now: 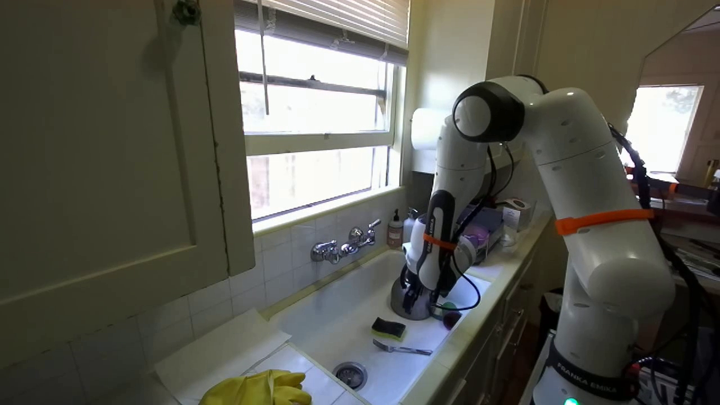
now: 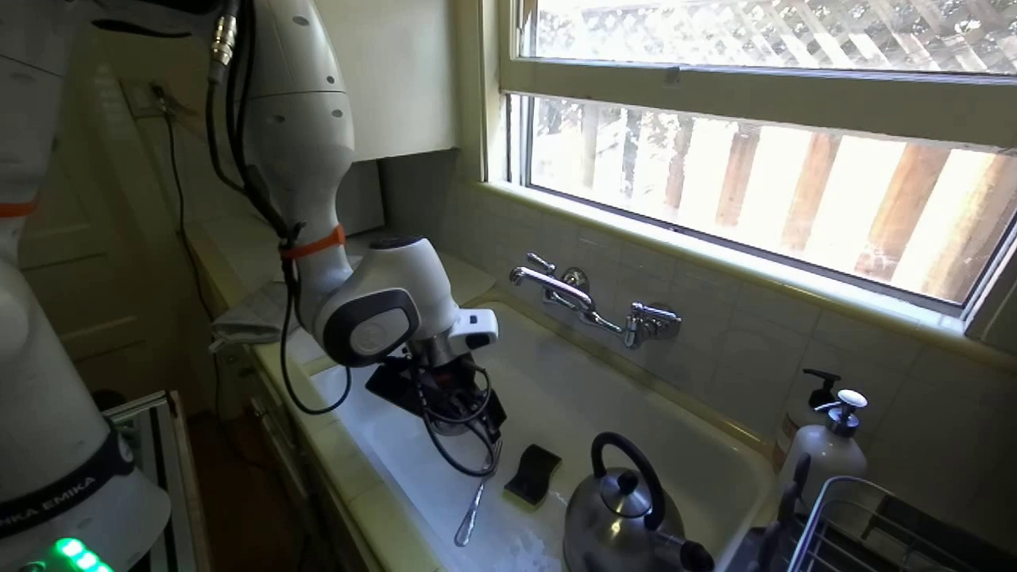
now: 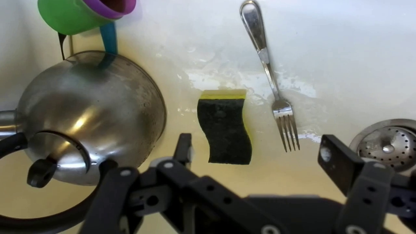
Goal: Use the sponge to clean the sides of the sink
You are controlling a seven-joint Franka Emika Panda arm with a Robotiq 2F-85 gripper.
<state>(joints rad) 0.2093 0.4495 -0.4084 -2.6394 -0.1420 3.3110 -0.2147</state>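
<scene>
— Was anything gripped by the tool (image 3: 260,152)?

— Nothing. It was held over the sink (image 3: 344,52), its fingers (image 3: 183,148) spread wide apart, and no contact was seen.

— And the sponge (image 3: 224,130)?

— It was found below the tool, nearer one finger than its mate, laid flat on the sink floor, dark face up and yellow layer underneath.

— How was it expected to handle?

— It was judged light and soft: easily squashed, hardly broken, the dark layer presumably the stiffer one. Wet-looking patches (image 3: 299,86) were seen around it, so some slipping was to be allowed for; whether it was soaked could not be told.

— Where was it best taken?

— At its middle, across the narrow width, since the long wavy edges were turned toward the fingers. A low reach seemed to be called for, and the yellow underside was best left free for rubbing the sides (image 2: 699,429).

— Was anything to be minded close by?

— The fork (image 3: 264,57), seen in the wrist view between the sponge and the farther finger, was judged liable to be pinned or scooped along with it.

— And farther from the tool?

— Past the nearer finger the kettle (image 3: 97,107) was seen; past the farther one, the drain (image 3: 390,143). Farthest, the faucet (image 2: 584,300) was mounted across the sink from the tool.
</scene>
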